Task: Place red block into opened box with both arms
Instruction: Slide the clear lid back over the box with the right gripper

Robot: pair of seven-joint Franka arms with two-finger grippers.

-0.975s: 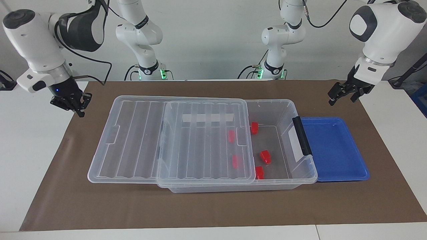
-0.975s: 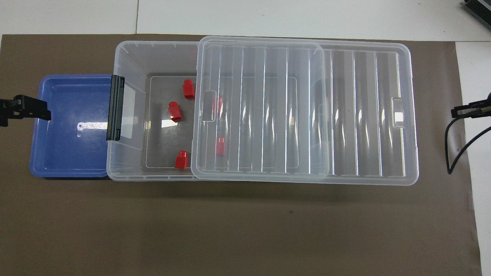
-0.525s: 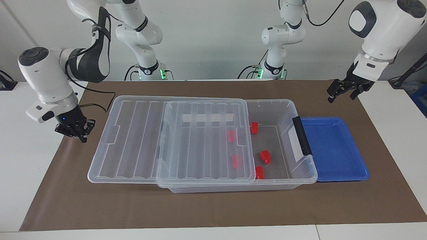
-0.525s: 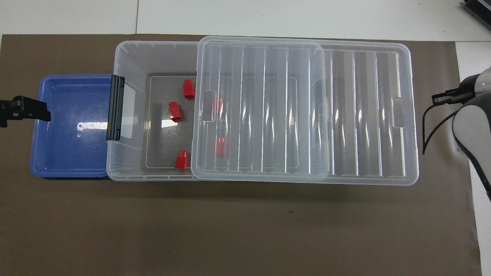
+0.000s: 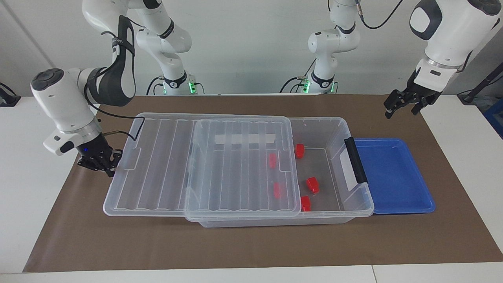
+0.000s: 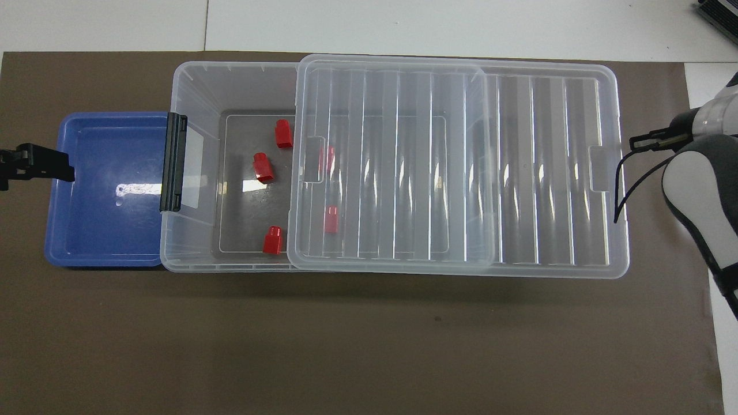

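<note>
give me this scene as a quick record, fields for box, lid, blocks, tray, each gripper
box: clear opened box on brown mat
lid: ribbed lid slid toward the right arm's end, box partly uncovered
blocks: five red blocks in the box, two under the lid
tray: blue tray beside the box's black handle, nothing in it
right gripper: shut, low at the lid's end edge
left gripper: open, raised near the tray

Red blocks; ribbed clear lid; blue tray
</note>
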